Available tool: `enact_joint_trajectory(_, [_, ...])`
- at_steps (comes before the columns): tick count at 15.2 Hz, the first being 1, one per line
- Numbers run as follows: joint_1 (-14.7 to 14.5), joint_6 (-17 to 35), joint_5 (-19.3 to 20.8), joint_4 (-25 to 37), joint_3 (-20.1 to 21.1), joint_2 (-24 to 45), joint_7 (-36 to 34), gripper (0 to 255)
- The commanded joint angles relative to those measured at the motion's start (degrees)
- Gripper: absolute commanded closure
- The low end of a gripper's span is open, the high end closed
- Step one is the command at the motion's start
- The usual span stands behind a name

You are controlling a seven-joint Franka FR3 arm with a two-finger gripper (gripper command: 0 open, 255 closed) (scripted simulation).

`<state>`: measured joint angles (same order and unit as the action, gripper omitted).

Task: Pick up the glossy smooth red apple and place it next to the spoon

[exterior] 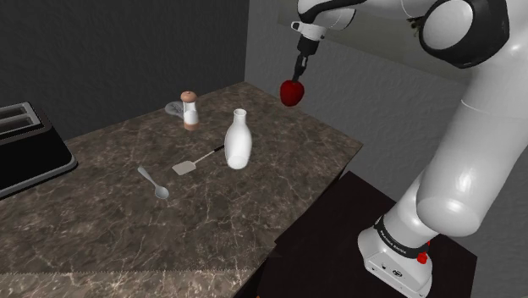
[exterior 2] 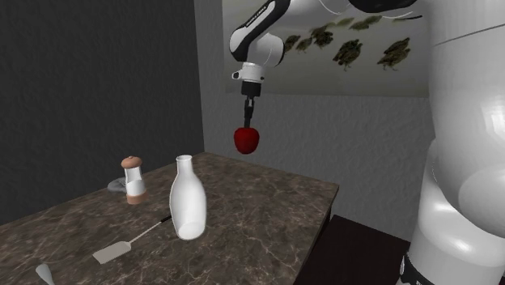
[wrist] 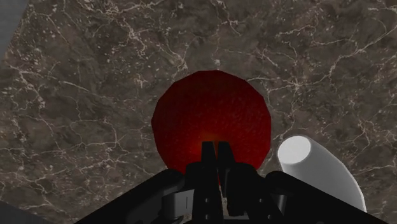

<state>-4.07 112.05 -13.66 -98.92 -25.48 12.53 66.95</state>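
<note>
The red apple (exterior: 293, 91) (exterior 2: 246, 140) hangs in the air above the far corner of the dark marble counter (exterior: 101, 237). My gripper (exterior: 299, 74) (exterior 2: 247, 121) points straight down and is shut on the apple's top. In the wrist view the two fingers meet at the apple (wrist: 210, 121), with the counter far below it. The grey spoon (exterior: 154, 182) (exterior 2: 44, 273) lies flat on the counter, well toward the shoulder view's left of the apple, to the left of a white bottle (exterior: 239, 140).
The white bottle (exterior 2: 187, 198) (wrist: 318, 165) stands upright mid-counter, a spatula (exterior: 193, 162) (exterior 2: 121, 247) lying beside it. A brown-capped shaker (exterior: 190, 110) (exterior 2: 134, 180) stands near the back edge. A black toaster (exterior: 25, 148) sits at the shoulder view's left. Grey walls close the corner.
</note>
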Motion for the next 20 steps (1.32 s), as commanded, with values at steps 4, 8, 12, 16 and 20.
enact_joint_trajectory(4, [-4.38,2.28,2.57,-5.63,1.95,-4.79,-6.57,255])
enact_joint_trajectory(8, [-7.76,4.02,4.33,-9.42,4.1,-7.91,-12.43,255])
enact_joint_trajectory(12, [-10.82,5.37,5.66,-12.08,6.54,-10.09,-18.28,255])
enact_joint_trajectory(16, [-13.68,6.39,6.6,-13.64,9.15,-11.34,-24.05,255])
enact_joint_trajectory(20, [-16.46,7.14,7.27,-14.14,11.8,-11.68,-29.71,255])
